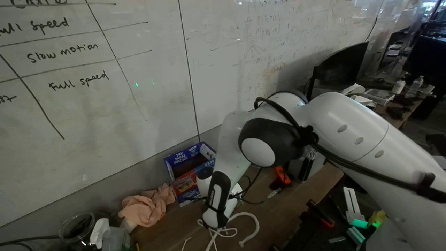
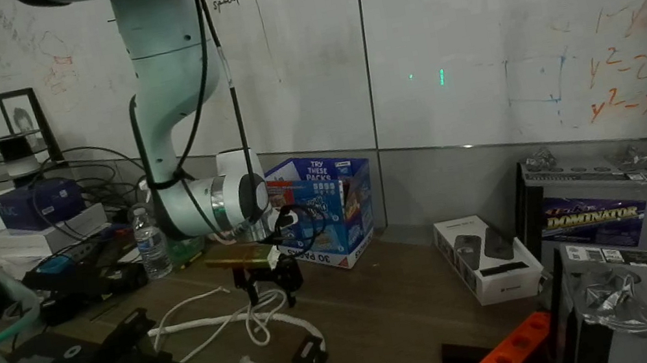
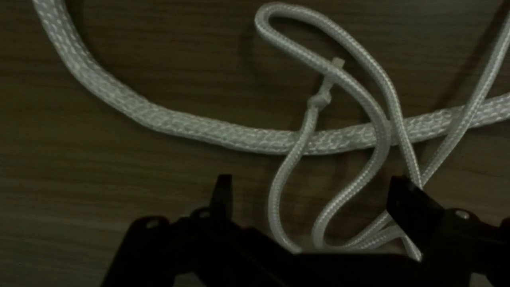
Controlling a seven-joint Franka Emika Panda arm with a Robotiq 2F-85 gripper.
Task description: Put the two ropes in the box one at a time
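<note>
Jaws apart, the claw (image 3: 311, 177) hangs over a knotted cord (image 3: 382, 139), near thick braided rope (image 3: 223, 133) and the blue carton (image 2: 328, 210).

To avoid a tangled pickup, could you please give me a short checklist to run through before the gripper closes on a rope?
1. Gripper open: ok, its jaws stand apart, nothing held.
2. Thin rope lined up with the gap: ok, its curls show between the jaws in the wrist view.
3. Jaws clear of rope: cannot tell, one hides part of it.
4. Thin rope free of the thick rope: not ok, it crosses over it.
5. Box open at the top: ok, in both exterior views.
6. Peach cloth off the box: cannot tell, it lies beside it, contact unclear.
</note>
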